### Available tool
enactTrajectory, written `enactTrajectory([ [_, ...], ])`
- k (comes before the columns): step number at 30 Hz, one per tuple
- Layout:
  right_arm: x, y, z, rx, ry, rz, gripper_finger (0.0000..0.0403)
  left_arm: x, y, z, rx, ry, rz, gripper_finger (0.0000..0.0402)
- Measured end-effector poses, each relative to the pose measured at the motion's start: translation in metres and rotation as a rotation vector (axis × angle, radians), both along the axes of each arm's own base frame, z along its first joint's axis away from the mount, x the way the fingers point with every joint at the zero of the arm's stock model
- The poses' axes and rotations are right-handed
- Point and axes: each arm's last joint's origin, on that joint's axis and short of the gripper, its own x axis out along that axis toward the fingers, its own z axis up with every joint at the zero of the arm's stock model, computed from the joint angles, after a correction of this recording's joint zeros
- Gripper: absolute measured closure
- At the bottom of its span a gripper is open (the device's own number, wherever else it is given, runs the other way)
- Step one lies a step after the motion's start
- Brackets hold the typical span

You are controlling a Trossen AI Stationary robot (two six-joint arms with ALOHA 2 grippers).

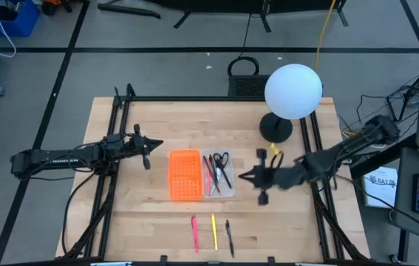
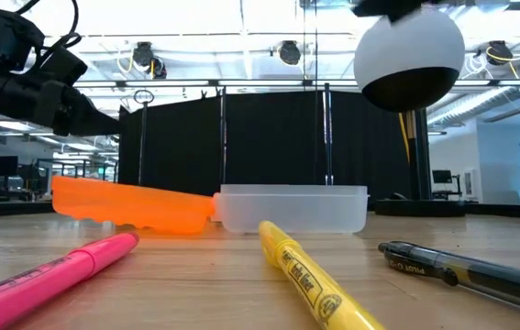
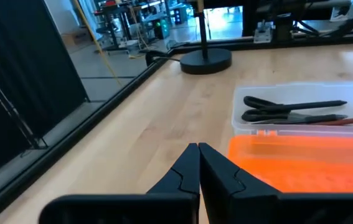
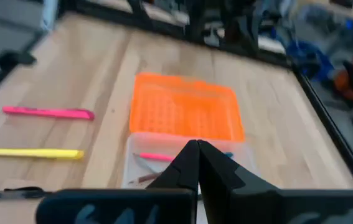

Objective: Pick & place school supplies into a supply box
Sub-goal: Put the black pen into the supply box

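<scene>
The clear supply box (image 1: 219,175) lies mid-table and holds black-handled scissors (image 1: 222,159) and several thin pens (image 1: 210,176); the scissors also show in the left wrist view (image 3: 288,111). An orange perforated piece (image 1: 185,174) lies against the box's left side. A pink pen (image 1: 194,233), a yellow pen (image 1: 213,231) and a black pen (image 1: 229,238) lie flat near the table's near edge. My left gripper (image 1: 150,148) is shut and empty, left of the orange piece. My right gripper (image 1: 243,176) is shut and empty, just right of the box.
A lamp with a white globe (image 1: 293,91) on a black round base (image 1: 276,128) stands at the far right of the table. Black frame rails (image 1: 120,118) run along the table's left and right sides. Bare wood (image 1: 142,222) lies left of the three pens.
</scene>
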Motion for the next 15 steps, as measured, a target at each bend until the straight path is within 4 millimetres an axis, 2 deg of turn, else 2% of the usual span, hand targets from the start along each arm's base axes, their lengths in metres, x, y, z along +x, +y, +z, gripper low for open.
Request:
enactTrajectory([
  [6,0.037,0.060,0.044,0.051,0.177,-0.055,0.0403,0.000,0.001,0.002,0.024,-0.016,0.023,0.0364],
  [11,0.067,0.113,0.057,0.147,0.251,-0.044,0.0403,0.000,0.001,0.003,0.010,-0.027,0.026,0.0358],
  [15,0.079,0.142,0.058,0.395,0.375,-0.102,0.0403,0.000,0.001,0.003,-0.001,-0.029,0.027,0.0358],
])
